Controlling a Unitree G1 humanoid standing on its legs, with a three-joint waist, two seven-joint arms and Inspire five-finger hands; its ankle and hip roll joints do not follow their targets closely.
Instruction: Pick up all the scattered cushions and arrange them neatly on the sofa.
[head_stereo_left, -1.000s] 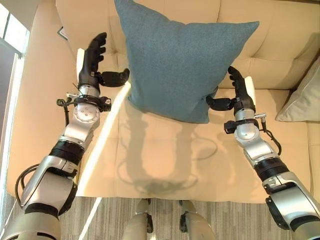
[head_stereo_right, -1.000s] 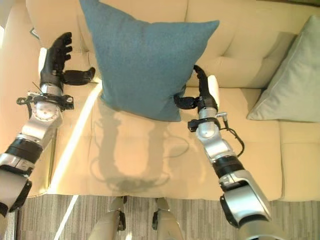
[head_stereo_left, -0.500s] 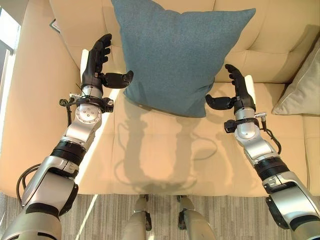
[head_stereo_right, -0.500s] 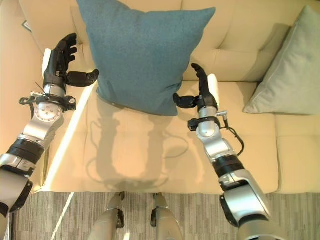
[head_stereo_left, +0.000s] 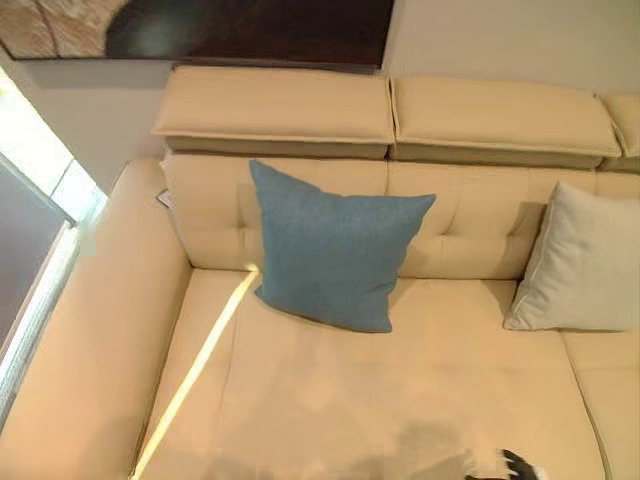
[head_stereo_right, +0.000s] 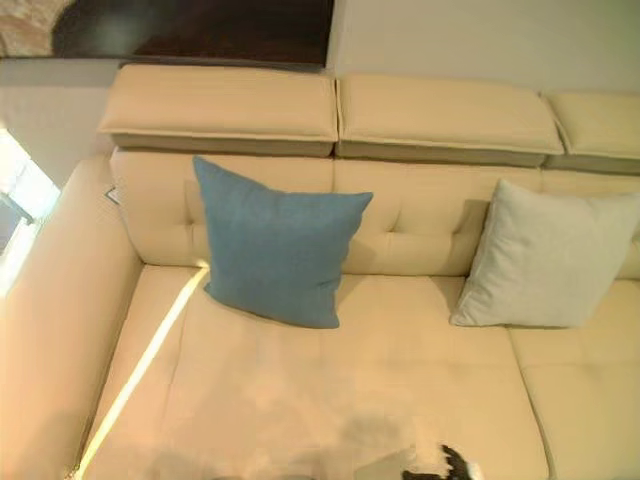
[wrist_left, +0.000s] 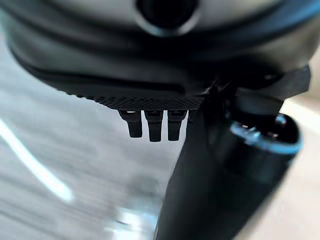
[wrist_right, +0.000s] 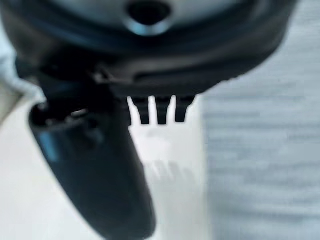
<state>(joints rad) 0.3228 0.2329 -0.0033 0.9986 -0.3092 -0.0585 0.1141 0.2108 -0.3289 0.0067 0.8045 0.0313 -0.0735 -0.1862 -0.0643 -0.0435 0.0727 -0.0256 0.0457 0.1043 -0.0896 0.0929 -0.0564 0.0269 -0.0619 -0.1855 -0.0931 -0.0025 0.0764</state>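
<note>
A blue cushion stands upright on the cream sofa seat, leaning on the backrest left of the middle. A pale grey cushion leans on the backrest further right. No hand touches either cushion. A dark tip of my right hand peeks in at the bottom edge in front of the seat. In the right wrist view my right hand hangs with straight fingers and holds nothing. My left hand likewise hangs open and empty over the grey floor.
The sofa's wide left armrest borders a bright window. Padded headrests top the backrest below a dark wall picture. Another seat section continues to the right. Striped grey carpet lies beside the sofa.
Both hands have let go of the blue cushion and dropped low, out from beside it. The camera has lifted and drawn back, taking in the whole backrest; the cushion stays leaning there.
</note>
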